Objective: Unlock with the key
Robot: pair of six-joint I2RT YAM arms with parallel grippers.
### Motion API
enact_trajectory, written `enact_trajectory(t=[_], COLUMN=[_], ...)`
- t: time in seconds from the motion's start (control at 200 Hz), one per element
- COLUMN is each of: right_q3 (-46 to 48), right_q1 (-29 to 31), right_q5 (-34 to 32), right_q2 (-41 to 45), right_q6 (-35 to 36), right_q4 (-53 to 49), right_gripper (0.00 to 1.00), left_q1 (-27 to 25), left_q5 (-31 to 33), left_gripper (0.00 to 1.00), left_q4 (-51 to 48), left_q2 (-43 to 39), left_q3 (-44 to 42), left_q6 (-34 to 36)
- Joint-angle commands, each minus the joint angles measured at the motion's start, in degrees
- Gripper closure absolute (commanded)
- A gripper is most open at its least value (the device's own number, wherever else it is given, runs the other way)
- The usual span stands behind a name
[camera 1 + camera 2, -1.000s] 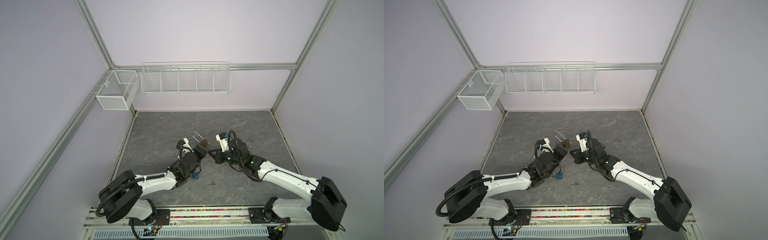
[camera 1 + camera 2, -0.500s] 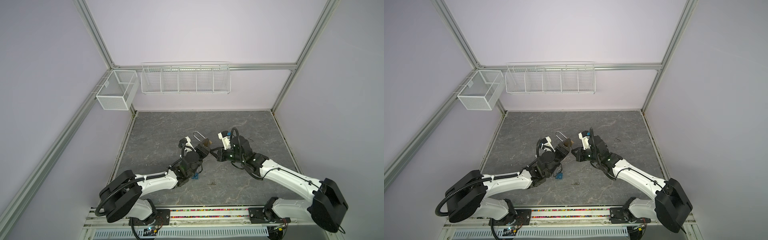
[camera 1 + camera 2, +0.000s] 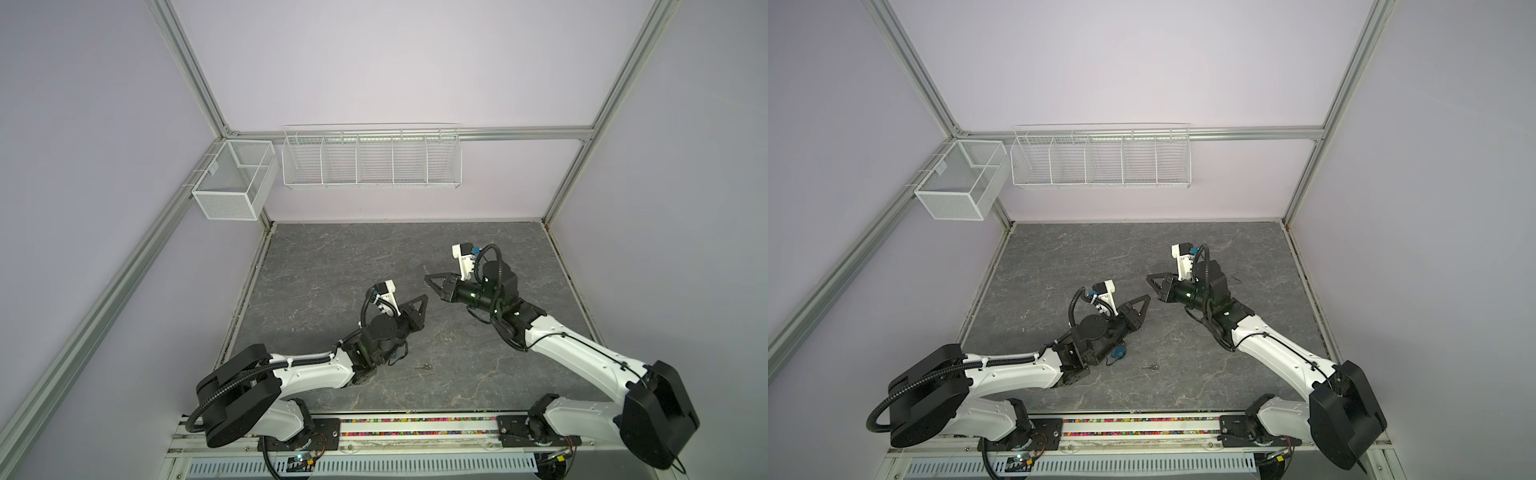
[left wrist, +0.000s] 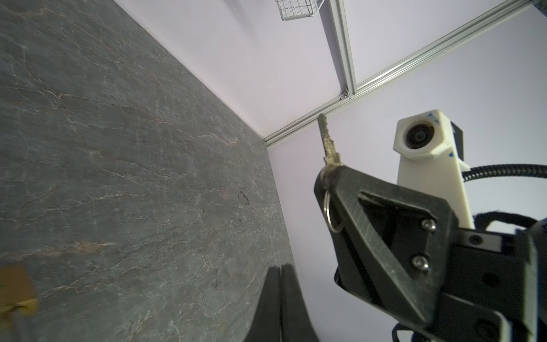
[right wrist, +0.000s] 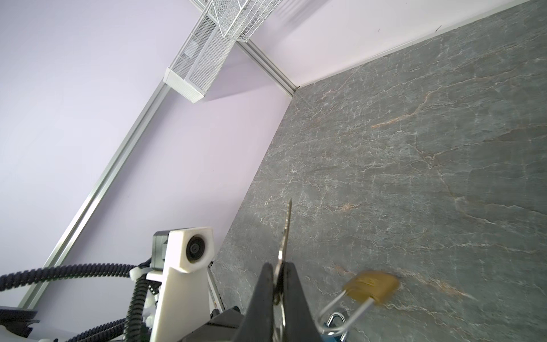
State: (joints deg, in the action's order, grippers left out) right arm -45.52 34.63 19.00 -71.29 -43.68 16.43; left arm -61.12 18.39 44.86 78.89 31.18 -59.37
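Right gripper (image 5: 279, 268) is pinching the key (image 5: 286, 228) by its head, with the blade sticking out at a steep angle to the fingers, I'd say so it can go into a keyhole. Left gripper (image 3: 423, 299) has its fingers pressed together on nothing. Brass padlock (image 5: 371, 285) is loose and blurred, its shackle just beside a blue padlock (image 5: 334, 324). Can't tell if it's on the table (image 3: 332, 257) or in the air, and it's hidden in both top views. Both arms reach low and forward, forearms near level. In a top view the right tip is at 12 o'clock of the left tip, near but apart. Spare key (image 3: 424, 366) lies at the left gripper's 6 o'clock.
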Motion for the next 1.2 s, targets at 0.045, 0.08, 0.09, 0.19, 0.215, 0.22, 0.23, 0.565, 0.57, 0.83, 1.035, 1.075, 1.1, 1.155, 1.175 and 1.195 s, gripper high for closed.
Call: enact_trajectory(t=[0.045, 0.08, 0.09, 0.19, 0.215, 0.22, 0.23, 0.565, 0.57, 0.83, 1.035, 1.075, 1.1, 1.155, 1.175, 1.195], right_q3=[3.07, 3.92, 4.18, 6.77, 7.28, 7.37, 7.53, 13.12, 13.14, 15.18, 15.88, 16.28, 16.40, 16.51, 16.47, 16.51], right_q1=[-0.07, -0.15, -0.17, -0.64, -0.71, -0.75, -0.77, -0.72, -0.76, -0.80, -0.86, -0.85, -0.80, -0.95, -0.91, -0.96], right_q5=[-1.41, -2.35, -2.69, -3.80, -3.72, -3.76, -3.66, -1.28, -1.22, -0.18, 0.95, 0.94, 0.71, 0.53, 0.55, 0.58], right_q2=[4.90, 6.14, 6.46, 8.65, 8.85, 8.87, 8.97, 12.28, 12.29, 13.94, 14.28, 14.57, 14.69, 14.84, 14.86, 14.99], right_q6=[3.43, 4.38, 4.68, 7.01, 7.55, 7.64, 7.82, 11.82, 11.89, 12.83, 13.00, 13.05, 13.17, 13.40, 13.44, 13.45], right_q4=[-5.28, -7.28, -7.75, -11.94, -12.73, -12.95, -13.34, -16.82, -16.89, -17.28, -16.17, -15.99, -16.06, -16.24, -16.33, -16.42], right_gripper=[0.94, 0.94, 0.94, 0.94, 0.94, 0.94, 0.94, 0.94, 0.94, 0.94, 0.94, 0.94, 0.94, 0.94, 0.94, 0.94], left_q1=[1.63, 2.53, 2.81, 7.40, 8.89, 9.21, 9.85, 14.63, 14.63, 14.63, 16.52, 17.39, 17.96, 19.15, 19.65, 20.15], left_q5=[1.64, 1.54, 1.55, -1.44, -2.88, -3.16, -3.67, -8.47, -8.46, -6.89, -6.95, -7.66, -8.07, -9.29, -10.03, -10.81], left_gripper=[1.00, 1.00, 1.00, 0.73, 0.65, 0.64, 0.61, 0.23, 0.22, 0.00, 0.00, 0.00, 0.00, 0.00, 0.00, 0.00], left_q4=[-8.93, -15.06, -17.11, -39.53, -44.52, -45.66, -47.96, -73.06, -72.98, -61.57, -60.89, -61.35, -61.78, -63.11, -63.88, -64.94], left_q2=[-4.71, -6.05, -6.43, -8.60, -8.31, -8.23, -8.01, -3.74, -3.79, -11.22, -9.03, -6.91, -5.42, -1.92, -0.41, 1.03], left_q3=[-1.21, -0.20, 0.17, 7.13, 9.26, 9.70, 10.57, 14.77, 14.47, -0.13, 0.21, 2.07, 3.45, 6.23, 7.32, 8.49], left_q6=[0.24, 1.31, 1.75, 6.52, 8.29, 8.56, 8.97, 4.03, 3.71, -12.10, -15.69, -14.86, -14.41, -13.56, -13.68, -14.02])
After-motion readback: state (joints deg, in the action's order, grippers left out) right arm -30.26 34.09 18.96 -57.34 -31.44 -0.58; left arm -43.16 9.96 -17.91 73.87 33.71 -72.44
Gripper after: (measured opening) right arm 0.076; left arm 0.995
